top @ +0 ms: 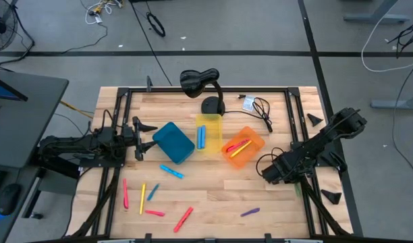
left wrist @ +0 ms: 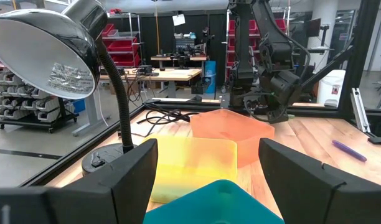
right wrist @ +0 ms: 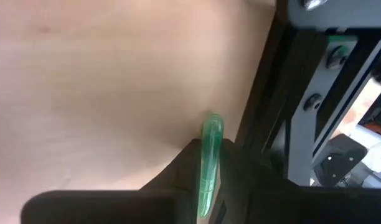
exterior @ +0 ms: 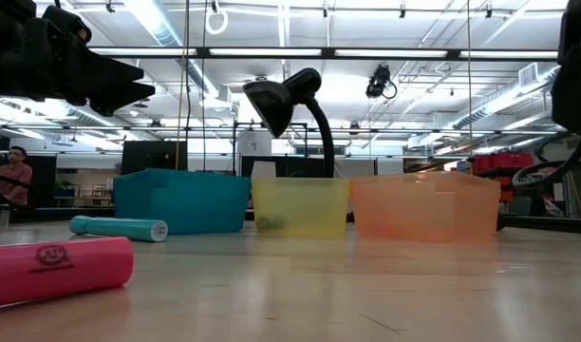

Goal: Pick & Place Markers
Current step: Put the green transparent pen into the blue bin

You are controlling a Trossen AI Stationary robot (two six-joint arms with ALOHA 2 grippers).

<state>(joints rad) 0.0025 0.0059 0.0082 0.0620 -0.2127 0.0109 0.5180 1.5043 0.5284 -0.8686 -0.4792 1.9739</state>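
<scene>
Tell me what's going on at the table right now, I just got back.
Marker sorting is partway done. The right claw is down at the table's right edge, its fingers around a green marker lying on the wood. The left claw waits open beside the blue bin. The yellow bin holds two blue markers, the orange bin holds pink and yellow ones, and several markers lie loose on the table's front.

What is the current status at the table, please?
Right gripper closing on green marker beside the table frame. Left gripper open, waiting by blue bin. Nothing in the way.
</scene>
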